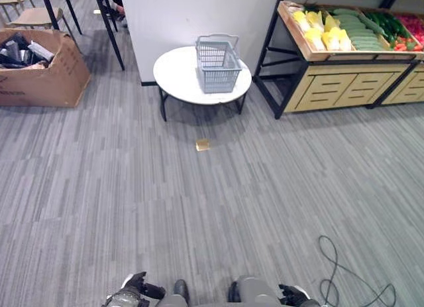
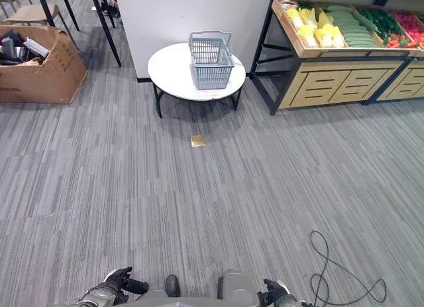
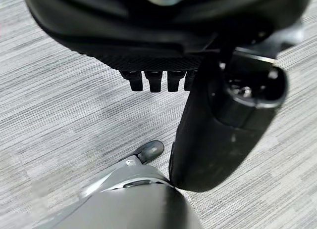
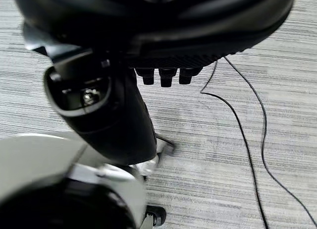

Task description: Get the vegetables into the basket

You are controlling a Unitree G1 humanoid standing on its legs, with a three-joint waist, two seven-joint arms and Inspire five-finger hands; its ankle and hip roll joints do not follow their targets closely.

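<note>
At the far left a cardboard box (image 1: 41,71) of dark clutter sits on the grey carpet (image 1: 199,207), well ahead of the left hand (image 1: 132,288) and off to its outer side. That hand hangs low at the robot's side; in its wrist view the fingers (image 3: 154,80) are spread open, pointing away from the camera, with the thumb (image 3: 218,135) hanging straight, and nothing lies between them.

Further right, straight ahead of both hands and far beyond fingertip reach, a round white table (image 1: 173,73) carries the grey basket (image 1: 217,65), upright, handles raised, apparently empty. A small tan scrap (image 1: 203,144) lies on the floor just in front of the table.

Right again, the wooden produce stand (image 1: 344,81) holds the vegetables (image 1: 344,28): yellow ones, pale green ones, darker green and red toward the far edge. They lie ahead of and outward from the right hand (image 1: 291,295), just as distant as the basket. That hand's fingers (image 4: 167,76) are likewise spread open, thumb (image 4: 124,125) down, holding nothing.

No vegetable is in the basket, so the step in hand is judged to be the approach. Doing it well likely means walking to the gap between table and stand, so both sit within reach of 1 stance, and keeping the fingers open while reaching over the stand's raised rim.
</note>
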